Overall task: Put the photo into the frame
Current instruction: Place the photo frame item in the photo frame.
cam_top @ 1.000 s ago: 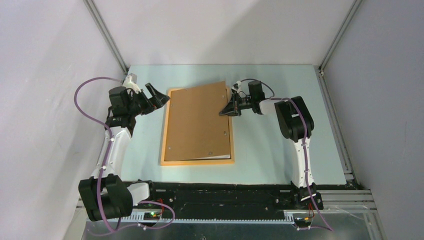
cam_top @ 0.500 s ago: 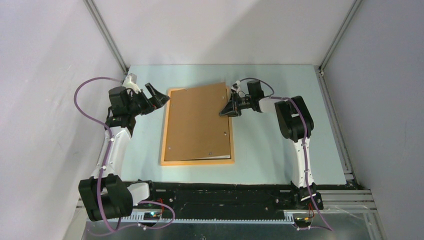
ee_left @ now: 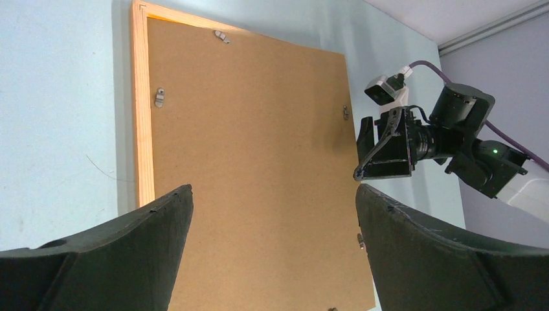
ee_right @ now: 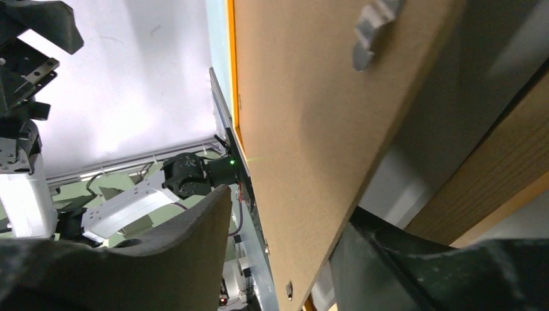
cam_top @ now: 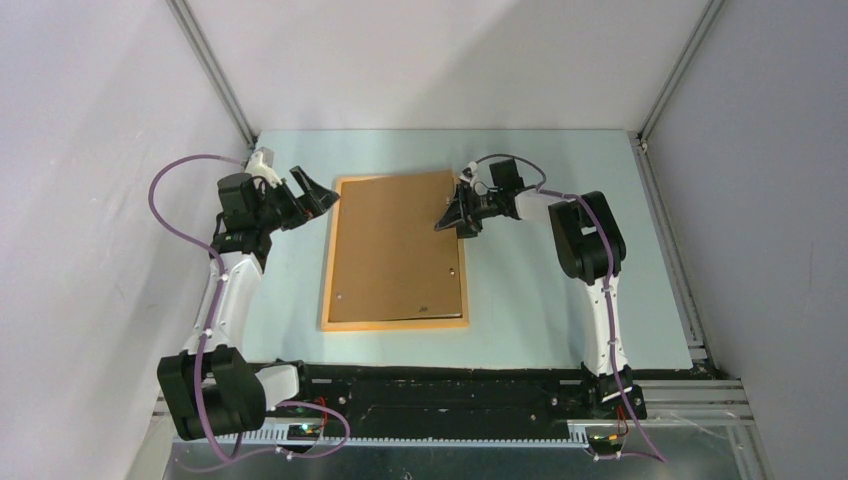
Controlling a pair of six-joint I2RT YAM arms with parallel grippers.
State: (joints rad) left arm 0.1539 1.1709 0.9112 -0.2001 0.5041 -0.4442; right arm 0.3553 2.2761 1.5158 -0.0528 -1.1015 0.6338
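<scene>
The light-orange frame lies face down mid-table, and the brown backing board lies in it. The photo is hidden under the board; only a white strip shows beneath the board's raised edge in the right wrist view. My right gripper is at the board's right edge near the far corner. It is open: the board passes between its fingers, one finger below it and the other standing off. My left gripper hovers wide open beside the frame's far left corner, holding nothing.
Small metal turn clips sit along the board's edges. Grey enclosure walls close in the table on three sides, with an aluminium post at each back corner. The black arm-base rail runs along the near edge.
My right gripper has opened from shut. The board, still skewed with its far right corner raised, has dropped a little towards the frame. The left arm has not moved.
</scene>
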